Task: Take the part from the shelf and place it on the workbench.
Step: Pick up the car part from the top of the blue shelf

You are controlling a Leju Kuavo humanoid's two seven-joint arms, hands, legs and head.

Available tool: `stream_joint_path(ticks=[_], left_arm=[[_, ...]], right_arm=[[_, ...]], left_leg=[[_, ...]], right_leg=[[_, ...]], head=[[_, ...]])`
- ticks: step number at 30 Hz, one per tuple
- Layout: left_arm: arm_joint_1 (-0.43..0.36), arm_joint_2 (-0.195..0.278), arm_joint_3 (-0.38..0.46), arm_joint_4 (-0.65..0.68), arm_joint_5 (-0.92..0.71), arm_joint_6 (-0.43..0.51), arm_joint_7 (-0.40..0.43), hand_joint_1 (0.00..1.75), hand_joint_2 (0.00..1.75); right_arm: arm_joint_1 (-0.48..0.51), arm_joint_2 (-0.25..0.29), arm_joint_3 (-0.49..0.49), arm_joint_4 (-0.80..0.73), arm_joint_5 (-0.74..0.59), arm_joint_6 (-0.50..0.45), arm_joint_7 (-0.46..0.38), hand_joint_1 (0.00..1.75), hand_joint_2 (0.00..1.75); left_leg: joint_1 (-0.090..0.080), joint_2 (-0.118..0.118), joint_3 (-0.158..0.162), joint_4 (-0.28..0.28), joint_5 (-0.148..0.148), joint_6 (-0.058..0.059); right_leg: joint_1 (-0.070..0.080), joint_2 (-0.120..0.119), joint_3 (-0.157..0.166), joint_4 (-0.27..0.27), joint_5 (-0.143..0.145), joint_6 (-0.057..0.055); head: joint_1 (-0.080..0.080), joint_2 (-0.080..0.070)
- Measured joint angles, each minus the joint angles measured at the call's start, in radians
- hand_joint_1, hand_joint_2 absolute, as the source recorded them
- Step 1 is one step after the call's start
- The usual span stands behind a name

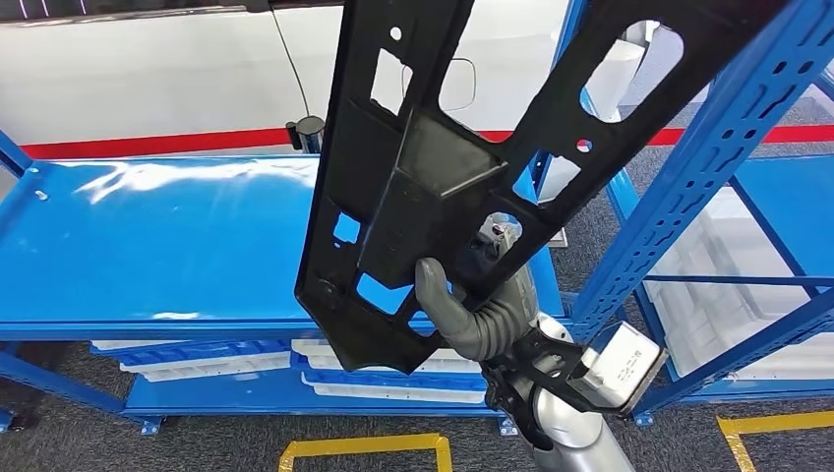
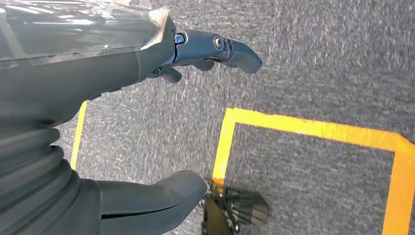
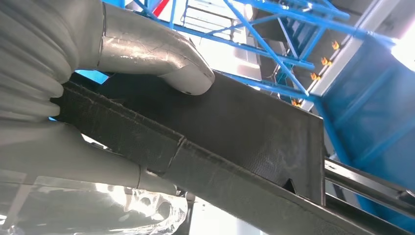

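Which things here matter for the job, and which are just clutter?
Job:
black part, held by right hand
blue shelf top
blue shelf frame

Lying about:
white trays in the shelf
yellow floor tape
left hand, holding nothing

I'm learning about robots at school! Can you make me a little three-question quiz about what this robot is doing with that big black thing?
1. True or false: the right hand grips the black part.
2. What does the left hand hold?
A) a white tray
B) nothing
C) the black part
3. Fill in: the blue shelf top in front of the robot has ___ on it.

Key:
1. True. Its thumb presses on the part near the lower end.
2. B. It hangs over grey carpet with yellow tape, fingers apart.
3. Nothing; the part is in the air.
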State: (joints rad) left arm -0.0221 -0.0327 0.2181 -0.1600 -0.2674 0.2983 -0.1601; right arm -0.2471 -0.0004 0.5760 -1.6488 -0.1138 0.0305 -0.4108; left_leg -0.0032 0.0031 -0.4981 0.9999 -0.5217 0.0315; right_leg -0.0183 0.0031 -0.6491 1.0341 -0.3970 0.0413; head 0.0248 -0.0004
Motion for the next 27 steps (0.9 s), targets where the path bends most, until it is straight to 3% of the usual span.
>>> stream_joint_path(ticks=[2, 4, 5, 6, 7, 8, 10, 12, 13, 15, 16, 18, 20, 21, 22, 23, 25, 27], left_arm=[[-0.001, -0.001, 0.000, -0.001, 0.000, 0.000, 0.000, 0.00, 1.75], [-0.001, -0.003, 0.000, -0.002, 0.000, 0.000, 0.000, 0.00, 1.75], [0.000, -0.004, 0.000, -0.002, 0.000, 0.000, 0.000, 0.00, 1.75], [0.000, -0.005, 0.000, -0.002, 0.000, 0.000, 0.000, 0.00, 1.75], [0.000, -0.006, 0.000, -0.002, 0.000, 0.000, 0.000, 0.00, 1.75], [0.000, -0.007, 0.000, -0.002, 0.000, 0.000, 0.000, 0.00, 1.75], [0.000, -0.009, 0.000, -0.002, 0.000, 0.000, 0.000, 0.00, 1.75], [0.001, -0.009, 0.000, -0.003, 0.000, 0.000, 0.000, 0.00, 1.75], [0.001, -0.009, 0.000, -0.003, 0.000, 0.000, 0.000, 0.00, 1.75], [0.003, -0.009, 0.001, -0.003, 0.001, 0.000, 0.000, 0.00, 1.75], [0.004, -0.009, 0.000, -0.003, 0.001, 0.000, 0.000, 0.00, 1.75], [0.005, -0.010, 0.000, -0.003, 0.001, 0.000, -0.001, 0.00, 1.75], [0.005, -0.010, 0.000, -0.003, 0.000, 0.000, -0.002, 0.00, 1.75], [0.005, -0.010, 0.000, -0.003, 0.000, 0.000, -0.003, 0.00, 1.75], [0.005, -0.010, 0.000, -0.003, 0.000, 0.000, -0.004, 0.00, 1.75], [0.005, -0.010, 0.000, -0.003, -0.001, 0.000, -0.004, 0.00, 1.75], [0.004, -0.010, 0.000, -0.003, -0.001, -0.001, -0.005, 0.00, 1.75], [0.002, -0.010, 0.001, -0.004, 0.000, -0.003, -0.007, 0.00, 1.75]], right_arm=[[0.000, -0.002, 0.000, -0.002, 0.000, 0.000, -0.001, 1.75, 1.75], [0.002, -0.005, -0.001, -0.003, 0.000, 0.000, -0.001, 1.75, 1.75], [0.004, -0.007, -0.001, -0.003, 0.000, 0.000, 0.000, 1.75, 1.75], [0.005, -0.009, -0.001, -0.003, 0.000, 0.000, 0.000, 1.75, 1.75], [0.006, -0.010, -0.001, -0.003, 0.000, 0.000, 0.000, 1.75, 1.75], [0.006, -0.011, -0.001, -0.003, 0.000, 0.000, 0.000, 1.75, 1.75], [0.006, -0.012, -0.001, -0.003, 0.000, 0.000, 0.000, 1.75, 1.75], [0.006, -0.012, -0.001, -0.004, 0.000, 0.000, -0.001, 1.75, 1.75], [0.006, -0.012, -0.001, -0.004, 0.000, 0.000, -0.001, 1.75, 1.75], [0.006, -0.011, -0.001, -0.004, 0.000, 0.000, -0.001, 1.75, 1.75], [0.005, -0.011, -0.001, -0.005, 0.000, 0.000, -0.001, 1.75, 1.75], [0.005, -0.008, -0.001, -0.005, 0.001, 0.001, -0.001, 1.75, 1.75], [0.006, -0.006, 0.000, -0.005, 0.003, 0.003, -0.001, 1.75, 1.75], [0.008, -0.006, 0.000, -0.005, 0.004, 0.004, -0.002, 1.75, 1.75], [0.011, -0.006, 0.000, -0.005, 0.005, 0.005, -0.004, 1.75, 1.75], [0.014, -0.006, -0.001, -0.005, 0.005, 0.005, -0.005, 1.75, 1.75], [0.018, -0.007, -0.001, -0.006, 0.008, 0.006, -0.008, 1.75, 1.75], [0.020, -0.006, -0.001, -0.009, 0.014, 0.010, -0.012, 1.75, 1.75]], left_leg=[[0.004, 0.006, -0.016, -0.017, 0.031, 0.013], [0.006, 0.009, -0.040, -0.021, 0.056, 0.019], [0.006, 0.010, -0.056, -0.020, 0.068, 0.018], [0.006, 0.011, -0.072, -0.019, 0.080, 0.017], [0.006, 0.012, -0.088, -0.018, 0.092, 0.014], [0.007, 0.013, -0.103, -0.017, 0.103, 0.011], [0.007, 0.013, -0.127, -0.010, 0.121, 0.001], [0.005, 0.011, -0.142, -0.001, 0.135, -0.011], [0.004, 0.011, -0.146, 0.000, 0.143, -0.017], [0.009, 0.010, -0.150, 0.001, 0.151, -0.029], [0.011, 0.008, -0.155, 0.010, 0.136, -0.035], [0.015, 0.005, -0.179, 0.083, 0.049, -0.045], [0.016, 0.003, -0.209, 0.210, -0.045, -0.053], [0.016, 0.003, -0.214, 0.259, -0.061, -0.055], [0.016, 0.003, -0.205, 0.279, -0.054, -0.055], [0.016, 0.003, -0.179, 0.266, -0.032, -0.053], [0.015, -0.002, -0.079, 0.146, 0.006, -0.042], [0.010, -0.008, 0.014, 0.012, 0.002, -0.029]], right_leg=[[0.002, -0.001, -0.021, 0.039, -0.044, -0.004], [0.002, -0.001, -0.053, 0.147, -0.131, -0.014], [0.002, -0.001, -0.063, 0.207, -0.162, -0.012], [0.001, -0.001, -0.063, 0.248, -0.173, -0.004], [0.000, -0.001, -0.048, 0.259, -0.166, 0.007], [-0.001, -0.002, -0.015, 0.234, -0.147, 0.020], [-0.004, -0.002, 0.093, 0.100, -0.123, 0.032], [-0.001, -0.002, 0.168, -0.016, -0.136, 0.019], [0.003, -0.001, 0.177, -0.038, -0.145, 0.009], [0.002, -0.002, 0.163, -0.042, -0.136, -0.013], [0.001, -0.002, 0.157, -0.042, -0.128, -0.025], [-0.004, -0.005, 0.140, -0.043, -0.106, -0.047], [-0.001, -0.005, 0.116, -0.042, -0.083, -0.053], [0.000, -0.005, 0.101, -0.041, -0.071, -0.052], [0.001, -0.005, 0.087, -0.040, -0.061, -0.051], [0.002, -0.004, 0.074, -0.040, -0.051, -0.048], [0.003, -0.003, 0.054, -0.039, -0.033, -0.042], [0.006, -0.004, 0.043, -0.039, -0.017, -0.031]], head=[[0.002, 0.000], [0.004, 0.000], [0.004, 0.000], [0.004, 0.000], [0.004, 0.000], [0.003, 0.000], [0.004, 0.000], [0.003, 0.000], [0.002, 0.000], [0.002, 0.000], [0.002, 0.000], [0.001, 0.000], [0.000, 0.000], [0.000, 0.000], [0.000, 0.000], [0.000, 0.000], [0.000, 0.000], [0.001, 0.000]])
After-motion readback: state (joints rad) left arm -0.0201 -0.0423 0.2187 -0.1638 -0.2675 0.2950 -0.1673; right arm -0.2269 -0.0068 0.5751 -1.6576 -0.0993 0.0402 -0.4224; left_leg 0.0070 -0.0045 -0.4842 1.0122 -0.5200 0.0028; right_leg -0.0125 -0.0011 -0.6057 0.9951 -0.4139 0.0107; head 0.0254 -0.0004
